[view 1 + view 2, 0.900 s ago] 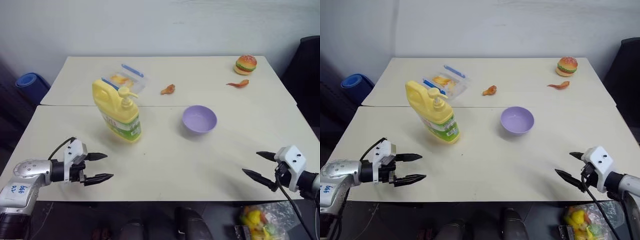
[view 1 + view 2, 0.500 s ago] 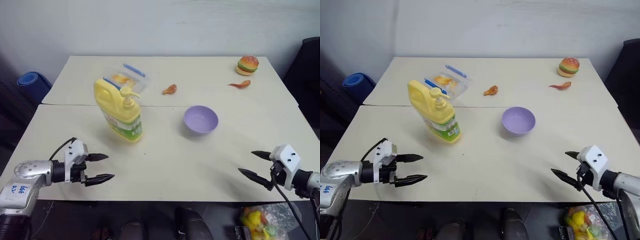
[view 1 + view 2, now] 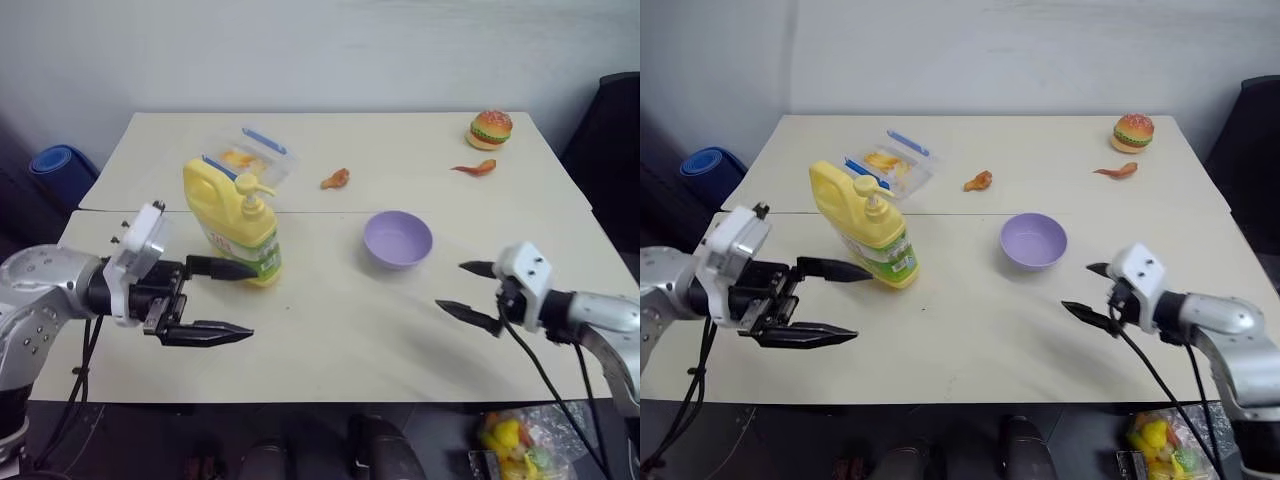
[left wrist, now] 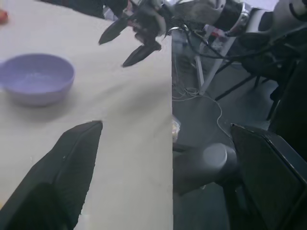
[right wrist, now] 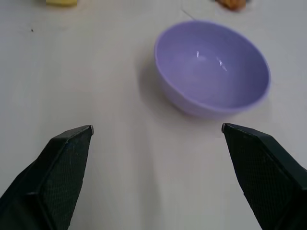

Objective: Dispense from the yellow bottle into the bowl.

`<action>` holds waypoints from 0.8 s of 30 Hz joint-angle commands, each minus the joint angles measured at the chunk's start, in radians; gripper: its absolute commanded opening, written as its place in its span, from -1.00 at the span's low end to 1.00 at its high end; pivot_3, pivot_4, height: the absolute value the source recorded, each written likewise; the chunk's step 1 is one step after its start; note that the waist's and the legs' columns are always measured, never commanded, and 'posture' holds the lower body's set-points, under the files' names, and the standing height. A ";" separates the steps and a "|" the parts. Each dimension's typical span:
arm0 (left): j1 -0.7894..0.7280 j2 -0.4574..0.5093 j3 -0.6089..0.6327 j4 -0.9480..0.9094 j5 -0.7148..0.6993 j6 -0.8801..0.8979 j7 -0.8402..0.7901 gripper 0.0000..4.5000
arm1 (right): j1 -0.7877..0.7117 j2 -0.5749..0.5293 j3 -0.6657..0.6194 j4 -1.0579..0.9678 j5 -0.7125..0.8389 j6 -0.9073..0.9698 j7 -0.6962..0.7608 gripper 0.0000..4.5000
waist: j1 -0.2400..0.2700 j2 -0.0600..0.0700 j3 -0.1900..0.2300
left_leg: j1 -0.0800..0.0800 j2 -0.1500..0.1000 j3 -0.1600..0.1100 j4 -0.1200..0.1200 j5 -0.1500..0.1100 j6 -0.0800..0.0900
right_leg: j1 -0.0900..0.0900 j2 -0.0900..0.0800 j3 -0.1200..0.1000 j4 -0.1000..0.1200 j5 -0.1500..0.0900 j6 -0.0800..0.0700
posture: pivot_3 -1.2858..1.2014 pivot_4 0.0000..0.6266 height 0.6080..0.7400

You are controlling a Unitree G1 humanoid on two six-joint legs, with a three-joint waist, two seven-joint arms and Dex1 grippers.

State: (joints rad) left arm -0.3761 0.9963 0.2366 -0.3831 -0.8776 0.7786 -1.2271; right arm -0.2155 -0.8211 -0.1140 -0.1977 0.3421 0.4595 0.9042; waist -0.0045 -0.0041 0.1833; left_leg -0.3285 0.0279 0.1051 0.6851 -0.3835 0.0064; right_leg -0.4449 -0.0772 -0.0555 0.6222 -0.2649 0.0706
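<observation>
1. Yellow bottle (image 3: 232,226) stands upright on the table (image 3: 330,345); bowl (image 3: 398,238) sits well to its right, apart from it.
2. Left gripper (image 3: 220,300): jaws wide, empty, near the bottle's upper body. Right gripper (image 3: 468,293): jaws wide, empty, facing the bowl.
3. Bring bowl and spout together first; the pump nozzle does not overhang the bowl.
4. Steady the jug by its body before you press the pump; it looks tall and could tip.
</observation>
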 commanded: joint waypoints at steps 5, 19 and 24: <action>-0.249 0.057 -0.060 0.039 -0.010 0.008 -0.076 1.00 | -0.280 0.126 0.262 0.248 -0.190 -0.059 -0.018 0.99 | -0.011 -0.001 0.001 | -0.006 0.000 -0.002 0.008 -0.001 0.000 | -0.002 0.003 -0.001 0.002 0.000 0.000 | 0.03 -0.52 1.00; -0.188 0.095 -0.041 0.080 0.070 -0.060 -0.118 1.00 | -0.467 0.263 0.343 0.619 -0.326 -0.263 -0.003 0.43 | -0.024 -0.002 0.001 | -0.010 0.001 -0.006 0.012 -0.001 0.001 | -0.002 0.001 -0.006 0.005 0.000 0.000 | 0.03 -0.52 1.00; -0.174 0.093 -0.032 0.081 0.074 -0.075 -0.111 1.00 | -0.499 0.278 0.351 0.671 -0.363 -0.306 0.004 -0.34 | -0.025 -0.002 0.001 | -0.010 0.001 -0.007 0.012 -0.001 0.001 | -0.002 0.000 -0.006 0.005 0.000 0.000 | 0.03 -0.52 1.00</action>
State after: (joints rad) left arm -0.5440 1.0763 0.1706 -0.3012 -0.8086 0.7183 -1.3417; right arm -0.6924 -0.5428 0.2360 0.4722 -0.0086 0.1853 0.9041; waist -0.0297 -0.0057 0.1842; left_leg -0.3389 0.0290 0.0983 0.6976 -0.3848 0.0073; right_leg -0.4469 -0.0773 -0.0616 0.6273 -0.2646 0.0707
